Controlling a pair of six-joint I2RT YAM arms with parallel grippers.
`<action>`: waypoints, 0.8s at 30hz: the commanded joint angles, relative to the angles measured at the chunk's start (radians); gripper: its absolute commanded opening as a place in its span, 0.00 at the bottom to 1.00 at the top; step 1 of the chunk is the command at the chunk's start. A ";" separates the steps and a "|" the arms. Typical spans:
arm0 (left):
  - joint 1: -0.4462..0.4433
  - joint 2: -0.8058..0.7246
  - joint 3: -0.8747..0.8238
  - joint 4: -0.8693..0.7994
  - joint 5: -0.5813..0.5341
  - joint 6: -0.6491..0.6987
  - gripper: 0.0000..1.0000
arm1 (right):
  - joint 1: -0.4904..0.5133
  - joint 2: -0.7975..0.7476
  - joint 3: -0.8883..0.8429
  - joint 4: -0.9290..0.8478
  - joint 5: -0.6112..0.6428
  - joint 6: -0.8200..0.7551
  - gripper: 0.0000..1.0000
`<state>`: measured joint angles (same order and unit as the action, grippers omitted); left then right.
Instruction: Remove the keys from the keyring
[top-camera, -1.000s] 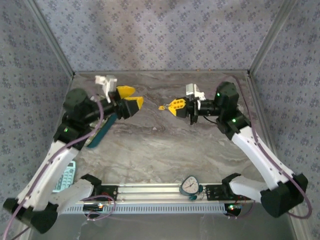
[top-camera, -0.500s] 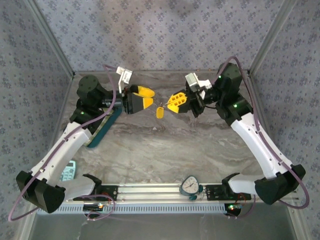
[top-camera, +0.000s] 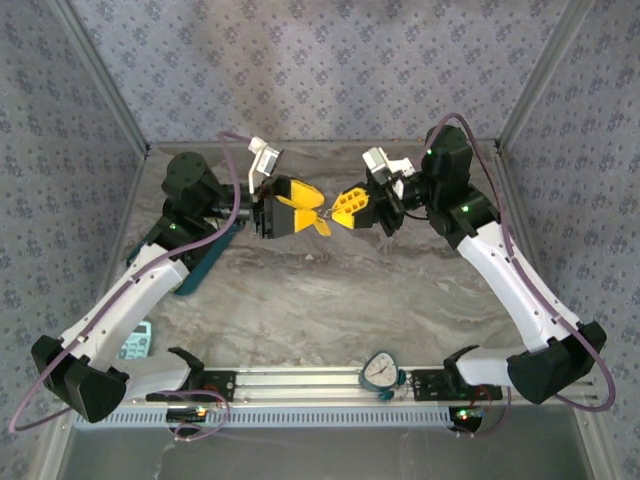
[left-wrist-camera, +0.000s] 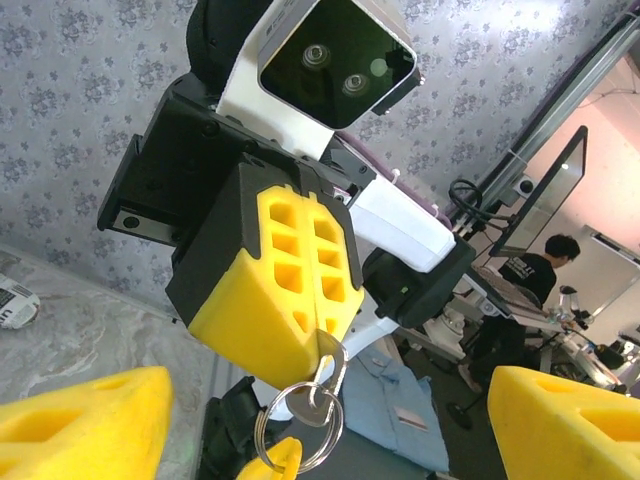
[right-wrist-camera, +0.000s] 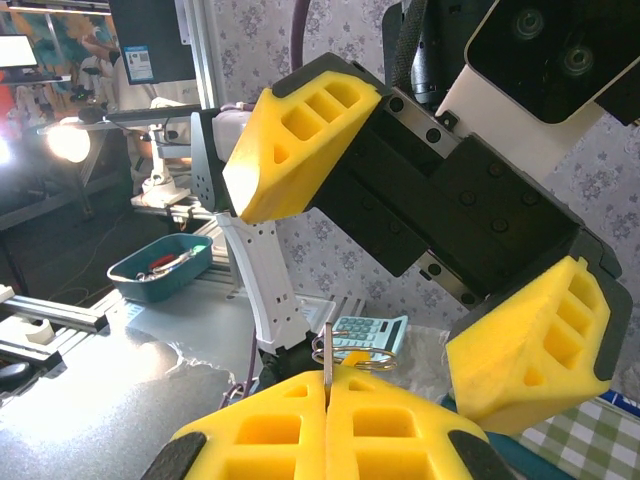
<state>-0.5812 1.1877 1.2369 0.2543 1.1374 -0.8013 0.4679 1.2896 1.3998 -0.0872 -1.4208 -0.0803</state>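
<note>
Right tool (top-camera: 340, 207) is clenched, its yellow pads (right-wrist-camera: 265, 432) pressed flat together, and it pinches the keyring (left-wrist-camera: 300, 425) at the tips. In the right wrist view a thin silvery sliver stands straight up out of the seam between the pads, with the wire loops just behind it. Left tool (top-camera: 304, 207) is released: its pads (left-wrist-camera: 85, 420) stand wide apart, one on each side of the ring, neither touching it. Both tools meet nose to nose above the far middle of the marble desk (top-camera: 330, 290), raised off its surface. Seen from the left wrist, the ring hangs below the right tool's pad tips, and the key (left-wrist-camera: 272, 462) dangles from the ring's lower edge (only the top of its yellow head is inside the frame, so its shaft cannot be made out). From above, the key is a small yellow speck between and just below the two tools. Near the left arm a teal object (top-camera: 205, 262) lies on the desk, a calculator (top-camera: 135, 345) sits at the near left edge, and a small dial timer (top-camera: 380, 371) rests on the rail between the arm bases
</note>
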 joint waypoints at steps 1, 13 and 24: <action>-0.012 0.008 0.038 -0.010 0.024 0.029 0.79 | 0.006 0.001 0.031 -0.012 -0.003 -0.015 0.00; -0.020 0.013 0.045 -0.048 0.027 0.066 0.55 | 0.006 0.002 0.029 -0.008 0.016 -0.013 0.00; -0.019 0.007 0.048 -0.070 0.022 0.082 0.24 | 0.000 -0.008 0.026 -0.003 0.042 -0.009 0.00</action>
<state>-0.5968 1.2060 1.2560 0.1757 1.1385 -0.7319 0.4683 1.2900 1.3998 -0.0872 -1.3975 -0.0803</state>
